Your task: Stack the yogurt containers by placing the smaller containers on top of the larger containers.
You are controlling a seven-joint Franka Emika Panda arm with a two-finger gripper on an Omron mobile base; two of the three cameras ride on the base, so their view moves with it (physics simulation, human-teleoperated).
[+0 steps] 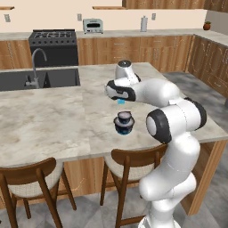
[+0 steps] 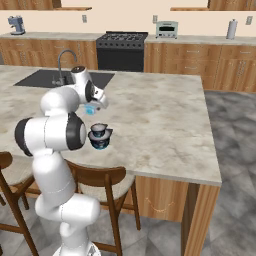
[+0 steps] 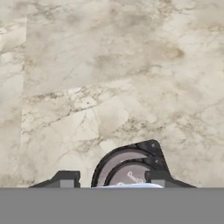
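Note:
The widest dark blue tub (image 1: 124, 129) (image 2: 100, 143) stands on the marble island near its front edge. The narrower grey-topped tub (image 1: 124, 117) (image 2: 99, 130) sits upright on top of it. My gripper (image 1: 120, 100) (image 2: 91, 109) hangs a short way above this stack, shut on the tiny light-blue cup (image 1: 120, 102) (image 2: 90, 110). In the hand view the cup's pale rim (image 3: 127, 186) shows between the fingertips (image 3: 65, 177), and the stacked tubs (image 3: 127, 164) lie just beneath, slightly to the right of the gripper's (image 3: 111, 179) middle.
A sink (image 1: 26, 79) with a faucet (image 1: 35, 62) is set into the island at the far left. Wooden chairs (image 1: 129, 160) (image 2: 100, 177) stand at the island's front edge. A stove (image 1: 52, 42) and a toaster (image 1: 93, 26) line the back counter.

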